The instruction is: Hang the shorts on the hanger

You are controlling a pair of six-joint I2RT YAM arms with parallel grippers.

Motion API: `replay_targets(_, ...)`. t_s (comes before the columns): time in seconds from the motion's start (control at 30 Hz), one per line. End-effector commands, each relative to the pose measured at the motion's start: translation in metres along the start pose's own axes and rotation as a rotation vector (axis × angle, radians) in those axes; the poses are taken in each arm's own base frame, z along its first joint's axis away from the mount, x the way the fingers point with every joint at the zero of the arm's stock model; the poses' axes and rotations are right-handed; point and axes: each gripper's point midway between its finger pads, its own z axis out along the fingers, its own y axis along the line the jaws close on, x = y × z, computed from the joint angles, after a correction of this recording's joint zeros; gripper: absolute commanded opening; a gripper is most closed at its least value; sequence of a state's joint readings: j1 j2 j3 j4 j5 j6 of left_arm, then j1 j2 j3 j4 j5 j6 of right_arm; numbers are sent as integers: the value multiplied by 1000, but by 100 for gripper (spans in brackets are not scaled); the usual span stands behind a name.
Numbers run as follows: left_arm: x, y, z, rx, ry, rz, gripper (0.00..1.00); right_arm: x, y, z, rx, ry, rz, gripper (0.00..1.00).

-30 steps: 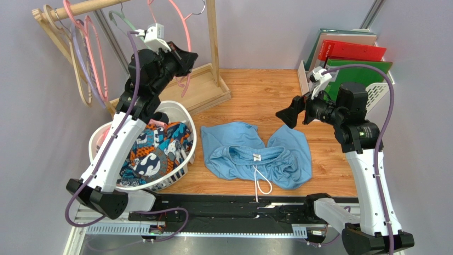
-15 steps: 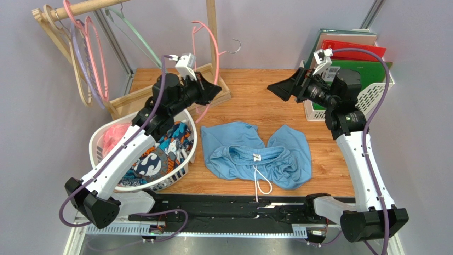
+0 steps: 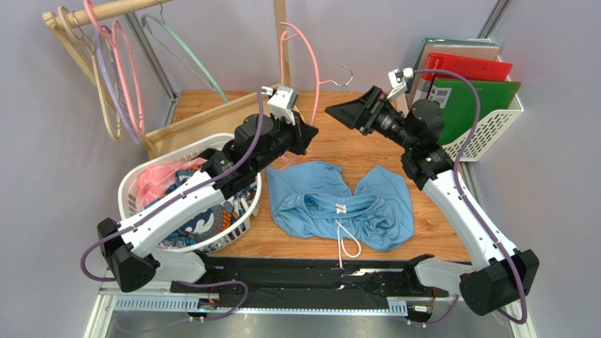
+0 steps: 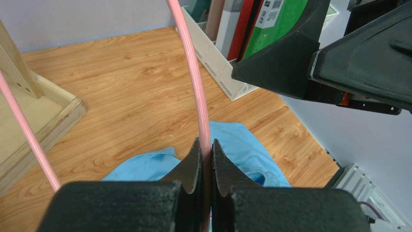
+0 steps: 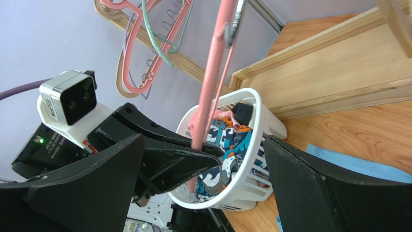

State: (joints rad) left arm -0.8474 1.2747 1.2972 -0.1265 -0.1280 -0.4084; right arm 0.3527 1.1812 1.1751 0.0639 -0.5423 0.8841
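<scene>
Hanger [image 3: 308, 60] is pinched tight in the left gripper [image 4: 203, 145], right in front of the wide-spread right gripper [image 3: 345, 113]. Shorts [image 3: 338, 204] are laid flat on the counter [image 3: 437, 225] below both. Probably a handover step, so a steady hanger is needed next.

Left end effector [image 4: 203, 145] pinched shut; right end effector [image 5: 203, 140] gaping wide, facing it closely.
</scene>
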Motion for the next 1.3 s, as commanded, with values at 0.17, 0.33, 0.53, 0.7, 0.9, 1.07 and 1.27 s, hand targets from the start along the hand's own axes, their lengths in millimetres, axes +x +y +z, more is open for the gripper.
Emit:
replay_targets(0.17,-20,-25,1,54,-102,80,0,-15,7,40,-34,-54,90,91)
replay_targets(0.33,-10,-32,3,72,-76,97,0,-16,2,55,-32,-53,141,76)
replay_targets(0.53,5,-37,3,90,-38,114,0,-17,7,59,-67,-55,139,33)
replay_targets(0.7,13,-35,-1,88,4,114,6,-20,0,44,-40,-64,121,0)
replay_targets(0.9,34,-30,-35,145,104,214,74,-37,-16,2,20,-52,6,0)
replay_targets(1.07,47,-12,-75,169,130,327,88,-11,-15,-52,72,187,-301,0)
replay_targets(1.27,75,18,-96,266,285,355,88,51,-16,-147,56,558,-817,0)
